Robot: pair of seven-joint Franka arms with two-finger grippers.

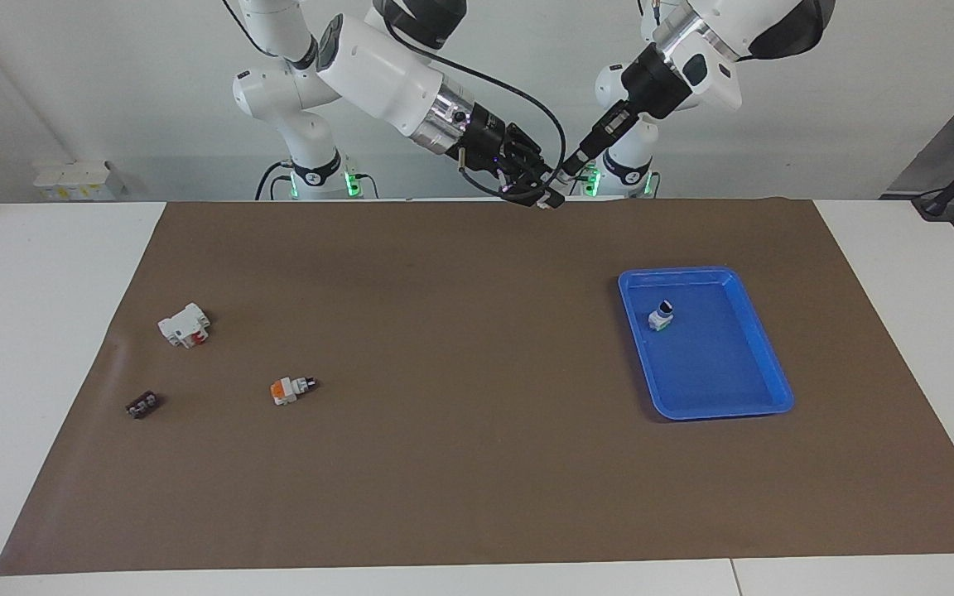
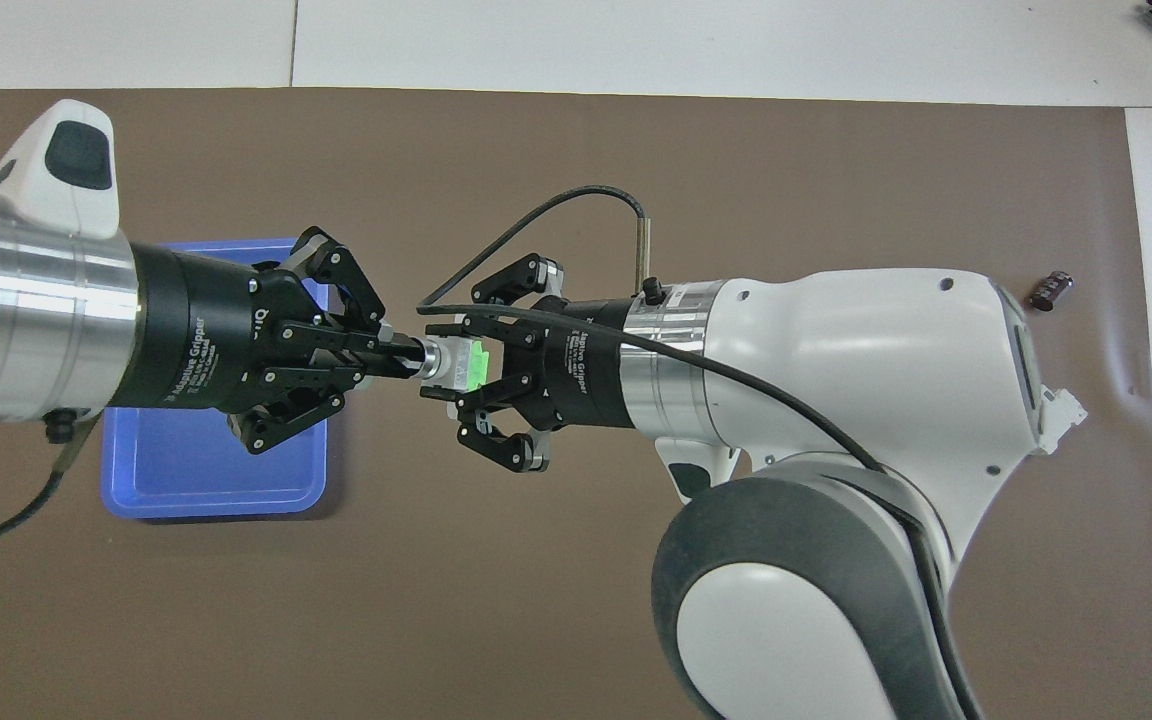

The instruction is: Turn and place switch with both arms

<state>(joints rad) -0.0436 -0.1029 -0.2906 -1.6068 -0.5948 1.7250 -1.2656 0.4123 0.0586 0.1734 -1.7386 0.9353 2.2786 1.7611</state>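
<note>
Switch (image 2: 460, 363) hanging mid-frame for handover | right gripper (image 2: 476, 375) clamping its green body | left gripper (image 2: 398, 357) pinching its cap end | tray (image 2: 216, 490) waiting lower left

Matt brown paper-like mat (image 1: 477, 463); glossy blue plastic tray (image 1: 742, 397); glossy white plastic arm shells, polished metal wrist rings

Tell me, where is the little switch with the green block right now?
The green switch is up in the air between the left gripper and the right gripper, which meet tip to tip over the brown mat, beside the blue tray.
</note>
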